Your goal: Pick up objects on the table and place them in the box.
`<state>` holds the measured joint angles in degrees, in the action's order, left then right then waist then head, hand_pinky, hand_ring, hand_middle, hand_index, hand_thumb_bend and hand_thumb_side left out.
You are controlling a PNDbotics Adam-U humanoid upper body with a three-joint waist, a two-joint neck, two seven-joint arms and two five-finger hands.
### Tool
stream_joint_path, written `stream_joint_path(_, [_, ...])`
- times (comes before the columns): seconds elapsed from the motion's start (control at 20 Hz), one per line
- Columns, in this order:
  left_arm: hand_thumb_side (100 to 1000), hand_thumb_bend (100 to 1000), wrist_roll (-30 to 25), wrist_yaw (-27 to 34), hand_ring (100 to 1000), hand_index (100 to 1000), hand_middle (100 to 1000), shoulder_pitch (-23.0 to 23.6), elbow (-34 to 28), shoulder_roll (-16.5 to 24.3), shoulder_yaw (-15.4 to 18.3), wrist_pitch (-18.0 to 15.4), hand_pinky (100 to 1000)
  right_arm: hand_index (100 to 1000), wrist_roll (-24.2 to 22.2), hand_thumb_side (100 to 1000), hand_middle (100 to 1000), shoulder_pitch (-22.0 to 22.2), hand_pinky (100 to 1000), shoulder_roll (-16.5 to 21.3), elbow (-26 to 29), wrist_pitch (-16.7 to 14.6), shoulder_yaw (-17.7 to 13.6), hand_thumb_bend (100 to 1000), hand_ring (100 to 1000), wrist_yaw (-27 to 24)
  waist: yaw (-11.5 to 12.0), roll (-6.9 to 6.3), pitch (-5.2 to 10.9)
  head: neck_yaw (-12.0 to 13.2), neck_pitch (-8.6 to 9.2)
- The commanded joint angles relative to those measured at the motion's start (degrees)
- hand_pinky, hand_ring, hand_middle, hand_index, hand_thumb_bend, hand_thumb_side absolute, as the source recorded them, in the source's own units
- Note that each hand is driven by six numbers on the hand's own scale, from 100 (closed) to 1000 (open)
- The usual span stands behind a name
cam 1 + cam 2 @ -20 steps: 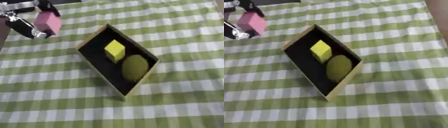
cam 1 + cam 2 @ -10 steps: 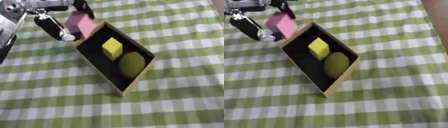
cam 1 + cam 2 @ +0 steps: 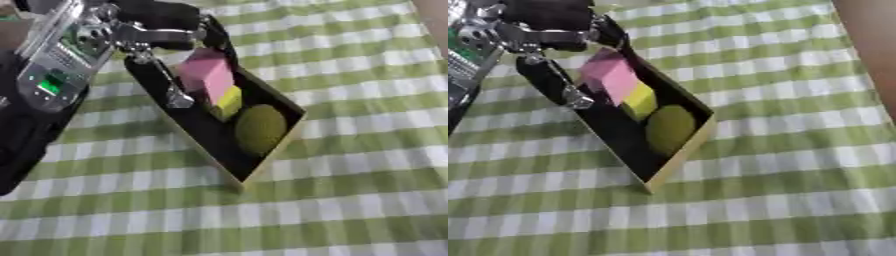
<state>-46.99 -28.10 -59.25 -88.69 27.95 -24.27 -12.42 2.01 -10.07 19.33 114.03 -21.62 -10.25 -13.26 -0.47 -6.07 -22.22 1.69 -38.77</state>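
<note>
**Left hand over the box with pink block**

Left arm reached in from the far left, forearm slanting down toward the box [image 3: 273,145]. Left hand [image 3: 162,37] hung above the box's far end, fingers [image 3: 175,92] curled round a pink block [image 3: 206,75], one dark finger on each side. Block sat just above a yellow cube [image 3: 227,102] inside the box; olive round object [image 3: 259,128] lay beside it. Green checked cloth [image 3: 350,190] covered the table. Right hand not seen.

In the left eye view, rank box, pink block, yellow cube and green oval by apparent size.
1. box
2. green oval
3. pink block, though it is held nearer the camera by the left hand
4. yellow cube, partly hidden
</note>
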Motion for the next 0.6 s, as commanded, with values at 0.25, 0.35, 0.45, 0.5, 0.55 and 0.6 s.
stream_joint_path(0.25, [100, 267, 1.36, -7.19, 789, 816, 650, 0.49, 5.07, -0.65, -0.35, -2.59, 829, 882, -0.18, 622, 530, -0.32, 934, 0.76, 0.56, 0.55, -0.37, 100, 1000, 0.10, -0.30, 0.23, 1.69, -0.23, 0.61])
stream_joint_path(0.35, [100, 286, 1.47, -9.02, 806, 844, 698, 0.91, 6.68, -0.95, -0.51, -3.54, 842, 882, -0.21, 623, 529, -0.39, 935, 0.67, 0.56, 0.69, -0.32, 100, 1000, 0.19, -0.33, 0.14, 1.61, -0.30, 0.69])
stream_joint_path(0.45, [100, 346, 1.47, -9.99, 861, 919, 802, 1.12, 7.88, -1.30, -0.52, -4.52, 877, 882, -0.25, 623, 529, -0.46, 935, 0.61, 0.56, 0.80, -0.26, 100, 1000, 0.20, -0.34, 0.10, 1.57, -0.37, 0.76])
stream_joint_path(0.5, [100, 378, 1.47, -10.20, 878, 929, 820, 1.21, 8.23, -1.41, -0.48, -5.01, 896, 882, -0.28, 623, 529, -0.49, 935, 0.59, 0.56, 0.85, -0.23, 100, 1000, 0.20, -0.35, 0.09, 1.55, -0.42, 0.80])
stream_joint_path(0.55, [100, 425, 1.50, -10.35, 894, 939, 834, 1.29, 8.39, -1.45, -0.38, -5.47, 914, 882, -0.32, 623, 528, -0.49, 935, 0.59, 0.56, 0.89, -0.20, 100, 1000, 0.21, -0.35, 0.08, 1.52, -0.48, 0.83])
stream_joint_path(0.6, [111, 453, 1.51, -10.44, 899, 944, 840, 1.35, 8.48, -1.46, -0.27, -5.84, 920, 882, -0.38, 623, 528, -0.49, 935, 0.58, 0.56, 0.93, -0.16, 100, 1000, 0.22, -0.35, 0.07, 1.51, -0.52, 0.83])
